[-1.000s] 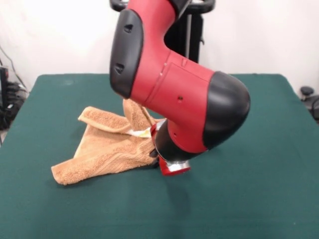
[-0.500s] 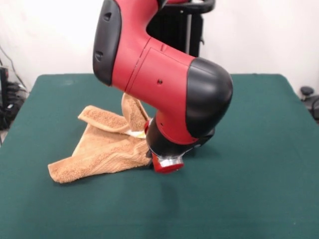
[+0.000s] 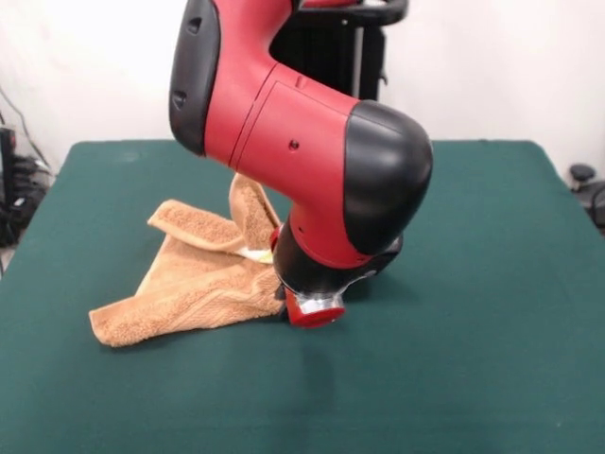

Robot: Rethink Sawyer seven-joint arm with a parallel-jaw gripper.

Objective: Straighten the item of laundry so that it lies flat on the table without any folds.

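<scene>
The towel point(image 3: 194, 284) lies bunched on the left-centre of the desk point(image 3: 473, 378), an orange-tan terry cloth gathered into a rough fan: one corner trails out flat toward the near left, a thick fold rolls over along its far edge, and a narrow flap stands up against the arm. A pale tag or hem peeks out where the folds meet. Its right-hand end runs in under the gripper point(image 3: 314, 310), which sits low at the cloth's edge, at or just above the desk surface; the bulky red and black wrist hides the closed jaws, so I cannot tell whether they are pressed together or pinching the cloth. The step in hand looks like taking hold of that gathered end to draw it out. To do it well, the hold should catch only the top layer or a true corner, since a pinch through several layers would drag the whole bundle instead of opening it. A slow, low pull away from the trailing corner should let the looped pile grip the dark green felt-like top and stay put while the folds unroll. The cloth is soft, limp and thick, and will likely slump back if released mid-air.
</scene>
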